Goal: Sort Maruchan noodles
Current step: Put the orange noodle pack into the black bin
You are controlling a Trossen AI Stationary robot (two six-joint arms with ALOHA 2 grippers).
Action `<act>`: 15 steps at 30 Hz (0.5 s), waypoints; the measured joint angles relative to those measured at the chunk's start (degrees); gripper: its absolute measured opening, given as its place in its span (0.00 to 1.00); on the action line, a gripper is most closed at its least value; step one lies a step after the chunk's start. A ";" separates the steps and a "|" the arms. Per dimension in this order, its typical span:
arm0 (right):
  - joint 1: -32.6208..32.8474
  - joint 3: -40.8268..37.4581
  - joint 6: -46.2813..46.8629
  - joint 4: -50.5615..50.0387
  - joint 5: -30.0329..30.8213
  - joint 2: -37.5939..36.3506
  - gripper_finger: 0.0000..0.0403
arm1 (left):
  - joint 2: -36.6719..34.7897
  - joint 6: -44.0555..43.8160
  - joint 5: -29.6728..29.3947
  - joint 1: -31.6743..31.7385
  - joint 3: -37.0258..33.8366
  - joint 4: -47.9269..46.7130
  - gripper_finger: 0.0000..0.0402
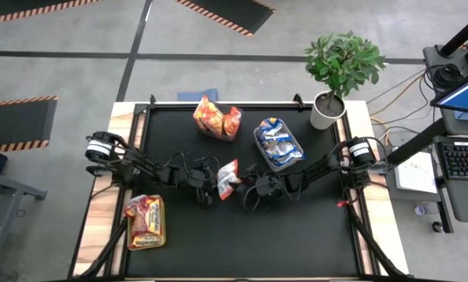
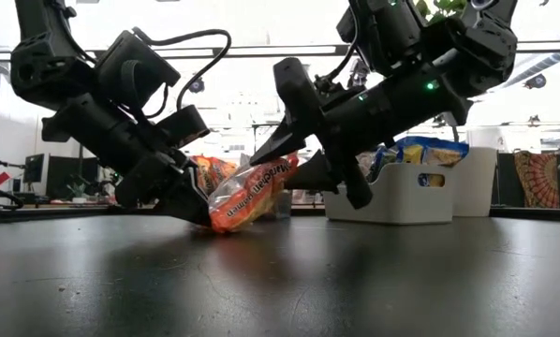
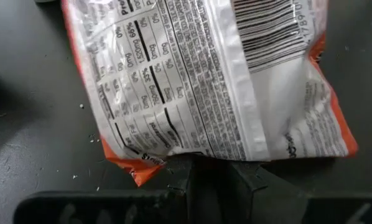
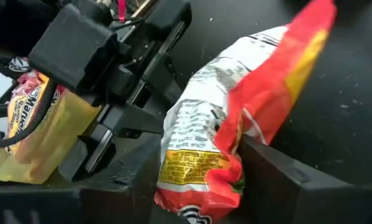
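One orange-and-white noodle packet (image 1: pixel 228 178) sits mid-table between both grippers. My left gripper (image 1: pixel 208 186) is shut on its lower end. My right gripper (image 1: pixel 252 190) is open, with its fingers on either side of the packet's raised end (image 2: pixel 282 170); in the right wrist view the packet (image 4: pixel 201 143) fills the gap between them. Other orange packets fill the far grey bin (image 1: pixel 217 119). Blue-and-yellow ones fill the grey bin (image 1: pixel 279 143) to its right. Red-and-pink ones lie in the yellow-green bin (image 1: pixel 145 222). My left gripper pinches the packet's sealed end edge (image 3: pixel 185 154) between its two fingers, coming slanting down from the table's left. The packet slopes up toward the right gripper, and its held end (image 2: pixel 214 221) is low over the table. My right gripper's finger (image 4: pixel 270 168) lies against the packet's red side; whether the other finger touches it I cannot tell.
A potted plant (image 1: pixel 337 66) stands at the table's far right corner, just beyond the blue-packet bin. The black mat (image 1: pixel 242 243) stretches toward the near edge in front of both grippers. The yellow-green bin sits near the left edge, under the left arm's side.
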 joint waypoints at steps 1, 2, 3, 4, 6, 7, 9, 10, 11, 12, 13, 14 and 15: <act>-0.11 0.00 -0.21 0.06 0.06 0.00 0.48 | 0.01 -0.07 -0.01 0.00 0.00 0.15 0.10; -0.15 0.00 -0.24 0.16 0.12 -0.02 0.46 | 0.01 -0.13 0.01 0.00 -0.02 0.35 0.10; -0.26 0.00 -0.28 0.12 0.27 -0.02 0.44 | 0.03 -0.13 0.06 0.00 -0.04 0.53 0.10; -0.33 0.00 -0.36 0.04 0.36 -0.02 0.42 | 0.03 -0.20 0.09 -0.01 -0.04 0.56 0.10; -0.46 0.00 -0.69 -0.06 0.40 -0.02 0.39 | 0.03 -0.57 0.19 -0.02 -0.04 0.74 0.10; -0.49 0.00 -0.74 -0.05 0.42 -0.02 0.38 | 0.03 -0.59 0.19 -0.02 -0.04 0.86 0.10; -0.47 0.00 -0.82 -0.04 0.42 -0.04 0.35 | 0.03 -0.57 0.19 -0.02 -0.04 1.01 0.10; -0.45 0.00 -0.84 -0.04 0.41 -0.04 0.33 | 0.03 -0.59 0.21 -0.06 -0.04 1.06 0.10; -0.45 0.00 -0.84 -0.08 0.39 -0.04 0.31 | 0.03 -0.59 0.22 -0.07 -0.04 1.08 0.10; -0.45 0.00 -0.84 -0.06 0.38 -0.04 0.29 | 0.03 -0.59 0.20 -0.07 -0.04 1.09 0.10; -0.45 0.00 -0.84 -0.06 0.38 -0.05 0.28 | 0.03 -0.59 0.18 -0.04 -0.04 1.11 0.10; -0.45 0.00 -0.84 -0.08 0.40 -0.07 0.27 | 0.03 -0.59 0.09 -0.04 -0.04 1.13 0.10; -0.45 0.00 -0.86 -0.13 0.40 -0.09 0.27 | 0.03 -0.59 -0.12 -0.06 -0.04 1.15 0.10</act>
